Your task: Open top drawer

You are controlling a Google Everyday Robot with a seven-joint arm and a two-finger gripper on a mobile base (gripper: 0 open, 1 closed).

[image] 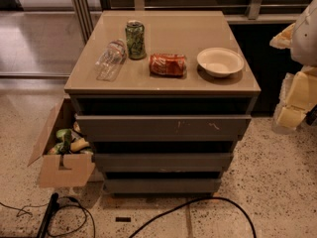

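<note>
Labels: green can (135, 39) stands upright left of centre at the back of the surface (173, 31), its print too blurred to read. Red can (168, 64) lies on its side near mid-surface; it has a pale marking, but no word is legible. Clear bottle (110, 58) lies just left of the green can, with no label made out. White bowl (220, 62) sits at the right, apart from the red can.

Arm (307, 33): pale casing enters at the right edge, mostly cut off by the frame. Pincer (293, 108) hangs below it, off the right side of the cabinet, higher than the surface and not touching it. Whether it is spread or pressed together cannot be told.

Top drawer: directly under the surface, the widest front, with pale scratches right of centre. A dark gap runs above it, and its interior is not visible.

Two lower drawer fronts (163, 161) are narrower. Cardboard box (64, 170) stands open on the floor (277, 182) at the left; its contents are indistinct. Black cables (198, 206) run along the near floor.
</note>
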